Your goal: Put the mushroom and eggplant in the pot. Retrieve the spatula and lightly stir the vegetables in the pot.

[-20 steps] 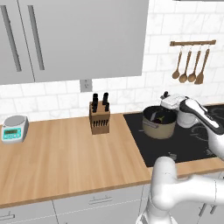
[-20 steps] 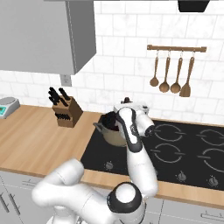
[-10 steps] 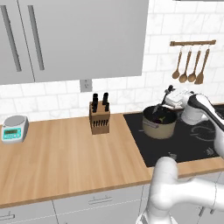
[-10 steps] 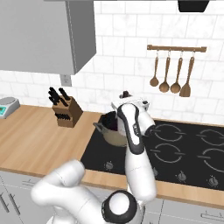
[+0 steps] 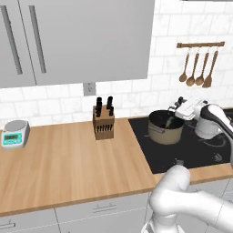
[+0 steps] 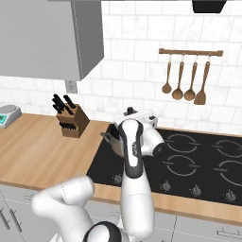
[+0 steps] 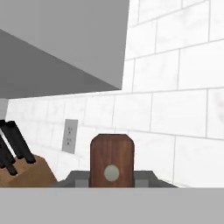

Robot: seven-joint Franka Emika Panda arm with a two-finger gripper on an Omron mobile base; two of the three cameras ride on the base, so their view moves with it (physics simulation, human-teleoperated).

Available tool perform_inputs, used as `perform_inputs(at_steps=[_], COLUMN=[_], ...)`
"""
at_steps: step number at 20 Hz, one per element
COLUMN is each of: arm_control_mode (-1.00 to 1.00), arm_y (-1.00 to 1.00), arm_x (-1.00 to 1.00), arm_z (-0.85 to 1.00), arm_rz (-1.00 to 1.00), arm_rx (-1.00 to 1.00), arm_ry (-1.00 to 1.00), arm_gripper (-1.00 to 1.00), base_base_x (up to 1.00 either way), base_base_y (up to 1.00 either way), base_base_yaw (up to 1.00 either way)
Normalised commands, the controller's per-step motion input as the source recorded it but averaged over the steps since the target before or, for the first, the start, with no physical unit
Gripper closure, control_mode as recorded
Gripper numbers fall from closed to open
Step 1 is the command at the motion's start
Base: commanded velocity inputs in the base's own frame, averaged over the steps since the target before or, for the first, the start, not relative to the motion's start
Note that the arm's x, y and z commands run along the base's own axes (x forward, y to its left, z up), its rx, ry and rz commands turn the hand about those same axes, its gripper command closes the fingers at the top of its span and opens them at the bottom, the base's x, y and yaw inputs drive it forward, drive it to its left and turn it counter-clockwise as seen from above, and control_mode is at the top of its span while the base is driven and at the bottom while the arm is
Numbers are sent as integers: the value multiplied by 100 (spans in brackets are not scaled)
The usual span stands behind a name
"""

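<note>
Spatula [image 7: 111, 164]: hand view shows the butt end of its brown wooden handle, with a pale round spot, seated between the grey finger pads [image 7: 78, 178]. Gripper [image 5: 175, 110] closed tight on the handle. In the left base view the spatula [image 5: 169, 122] slants down from the gripper into the pot; blade not resolvable.

Pot [image 5: 164, 129]: tan, dark inside, on the black hob [image 5: 191, 150], at the hob's 10 o'clock corner. Contents cannot be made out. In the right base view the pot [image 6: 112, 139] is largely hidden behind the arm.

Knife block [image 5: 103, 124]: on the wooden counter [image 5: 63, 168], at 9 o'clock from the pot, apart from it.

Scale [image 5: 14, 133]: far 9 o'clock end of the counter.

Utensil rack [image 5: 200, 44]: on the tiled wall at 1 o'clock from the pot.
</note>
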Motion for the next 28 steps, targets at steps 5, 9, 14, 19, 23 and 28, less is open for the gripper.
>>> perform_inputs(at_steps=[5,9,14,19,23,28], arm_control_mode=[-100,-100,-100,-100,-100,-100], arm_y=[0,0,0,0,0,0], arm_x=[-4,38,57,55,37,15], arm_z=[0,-34,-79,-51,-25,-5], arm_rz=[-4,0,0,0,4,4], arm_rx=[-4,0,7,11,15,19], arm_ry=[17,21,13,-1,-15,-26], arm_gripper=[100,100,100,100,100,100], base_base_x=[0,0,0,0,0,0], base_base_y=[0,0,0,0,0,0], base_base_yaw=[0,0,0,0,0,0])
